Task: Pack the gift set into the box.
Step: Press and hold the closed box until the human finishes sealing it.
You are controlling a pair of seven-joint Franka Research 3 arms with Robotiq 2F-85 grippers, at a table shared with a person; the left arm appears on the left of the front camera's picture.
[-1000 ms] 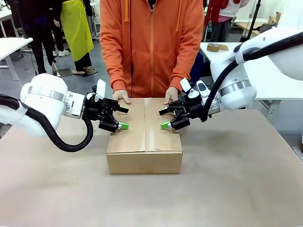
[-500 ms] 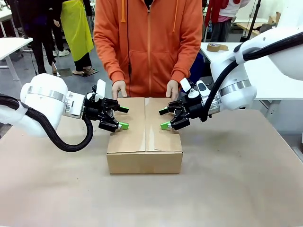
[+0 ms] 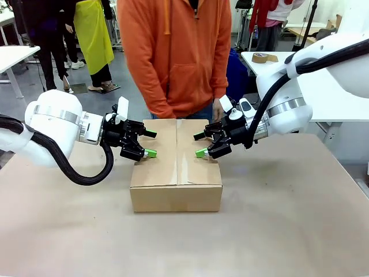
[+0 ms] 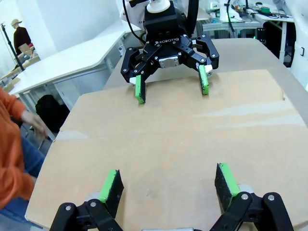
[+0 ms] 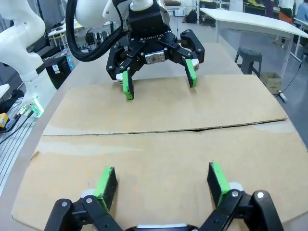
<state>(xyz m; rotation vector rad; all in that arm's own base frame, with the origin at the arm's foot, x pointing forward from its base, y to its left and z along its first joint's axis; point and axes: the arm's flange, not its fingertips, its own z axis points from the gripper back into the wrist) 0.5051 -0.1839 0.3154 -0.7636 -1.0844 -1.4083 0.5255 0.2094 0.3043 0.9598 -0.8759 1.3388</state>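
Observation:
The box (image 3: 176, 173) stands in the middle of the table with its top flaps folded shut, a seam running down the middle. The gift set is hidden from view. My left gripper (image 3: 150, 143) is open, with its green pads over the box's left top edge. My right gripper (image 3: 199, 145) is open over the right part of the top. In the left wrist view my left gripper (image 4: 168, 185) hovers above the flap (image 4: 163, 134), facing my right gripper (image 4: 171, 86). In the right wrist view my right gripper (image 5: 161, 185) faces my left gripper (image 5: 159, 79) across the flaps (image 5: 159, 139).
A person in an orange hoodie (image 3: 176, 52) stands at the far edge just behind the box, hands held off it. The brown table (image 3: 288, 231) lies bare around the box. A tape roll (image 3: 264, 57) lies on a white table at the back right.
The person's hands have come off the box's far edge and drawn back toward the body. Both grippers stay where they were, open.

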